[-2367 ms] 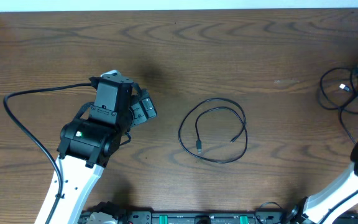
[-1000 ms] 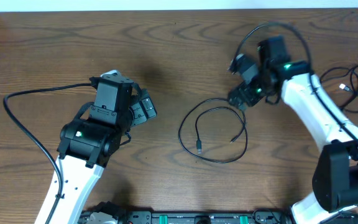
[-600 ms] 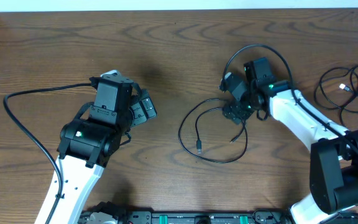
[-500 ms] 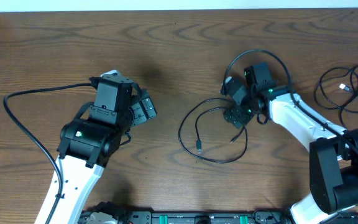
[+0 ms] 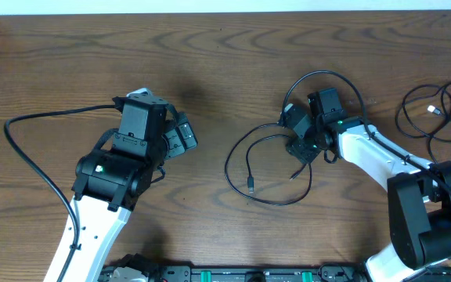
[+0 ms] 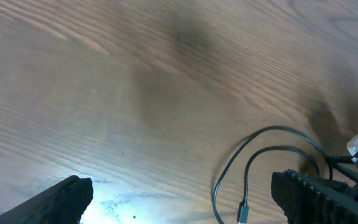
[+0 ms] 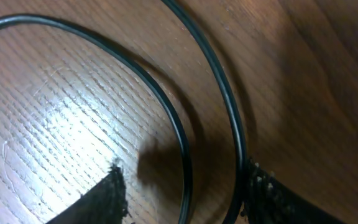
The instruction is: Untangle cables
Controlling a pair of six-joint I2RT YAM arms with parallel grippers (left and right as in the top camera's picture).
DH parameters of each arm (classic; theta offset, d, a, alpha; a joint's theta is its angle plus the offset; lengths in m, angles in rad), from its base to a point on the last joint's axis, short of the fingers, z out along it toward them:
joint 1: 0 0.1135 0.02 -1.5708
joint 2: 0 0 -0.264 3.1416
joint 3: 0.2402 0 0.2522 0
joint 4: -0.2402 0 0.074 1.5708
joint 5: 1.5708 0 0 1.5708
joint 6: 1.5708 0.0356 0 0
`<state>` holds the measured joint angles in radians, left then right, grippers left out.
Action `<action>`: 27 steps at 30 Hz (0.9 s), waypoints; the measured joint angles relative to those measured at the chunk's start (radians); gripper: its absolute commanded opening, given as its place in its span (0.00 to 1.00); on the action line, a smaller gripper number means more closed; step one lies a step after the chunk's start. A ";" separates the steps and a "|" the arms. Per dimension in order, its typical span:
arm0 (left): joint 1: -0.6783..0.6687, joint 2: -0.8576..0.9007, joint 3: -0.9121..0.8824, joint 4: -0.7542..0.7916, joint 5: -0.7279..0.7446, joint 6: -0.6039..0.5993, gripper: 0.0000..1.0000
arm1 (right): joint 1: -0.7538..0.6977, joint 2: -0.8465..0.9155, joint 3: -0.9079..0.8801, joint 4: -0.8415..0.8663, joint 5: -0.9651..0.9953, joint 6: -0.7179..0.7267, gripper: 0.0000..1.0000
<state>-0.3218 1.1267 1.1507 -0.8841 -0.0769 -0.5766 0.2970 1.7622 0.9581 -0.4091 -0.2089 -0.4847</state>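
Right end effector (image 5: pixel 299 146) is down at the upper right edge of the looped black cable (image 5: pixel 227 167) on the worktop (image 5: pixel 210 63). In the right wrist view its fingers (image 7: pixel 104 194) are apart, with two strands of that cable (image 7: pixel 180 143) running through the gap. The outer strand touches or nearly touches the right-hand finger, and the inner strand sits nearer the middle. Not clamped, gap visible only on the left side. The rest of the loop spreads away from this end effector toward the left arm's side, with one plug end (image 5: pixel 251 187) inside the loop.

Left end effector (image 5: pixel 180 138) has its fingers wide apart with nothing between them, over bare worktop. In its wrist view the same loop (image 6: pixel 247 171) lies ahead and to the right of its fingertips, well apart.

A second bunch of black cables (image 5: pixel 437 113) lies well apart from the right end effector, out past its arm near the worktop edge, untouched.
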 measured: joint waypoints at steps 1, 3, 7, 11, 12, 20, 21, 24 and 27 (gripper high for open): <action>0.000 0.000 0.000 0.000 0.000 0.000 0.98 | 0.000 0.000 0.000 0.002 0.000 0.001 0.43; 0.000 0.000 0.000 0.000 0.000 0.000 0.98 | 0.000 0.000 0.000 0.005 0.000 0.002 0.41; 0.000 0.000 0.000 0.000 0.000 0.000 0.98 | 0.000 0.000 0.000 0.006 0.000 0.005 0.43; 0.000 0.000 0.000 0.000 0.000 0.000 0.98 | 0.000 0.000 -0.008 0.031 0.000 0.005 0.43; 0.000 0.000 0.000 0.000 0.000 0.000 0.98 | 0.000 0.000 -0.011 0.039 0.000 0.005 0.41; 0.000 0.000 0.000 0.000 0.000 0.000 0.98 | 0.000 0.014 -0.017 0.080 0.000 0.008 0.30; 0.000 0.000 0.000 0.000 0.000 0.000 0.98 | 0.000 0.020 -0.017 0.082 0.000 0.008 0.26; 0.000 0.000 0.000 0.000 0.000 0.000 0.98 | 0.000 0.043 -0.017 0.089 -0.004 0.010 0.19; 0.000 0.000 0.000 0.001 0.000 0.000 0.98 | 0.000 0.044 -0.017 0.097 -0.005 0.010 0.01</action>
<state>-0.3218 1.1267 1.1507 -0.8833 -0.0769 -0.5766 0.2970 1.8061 0.9413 -0.3122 -0.2134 -0.4744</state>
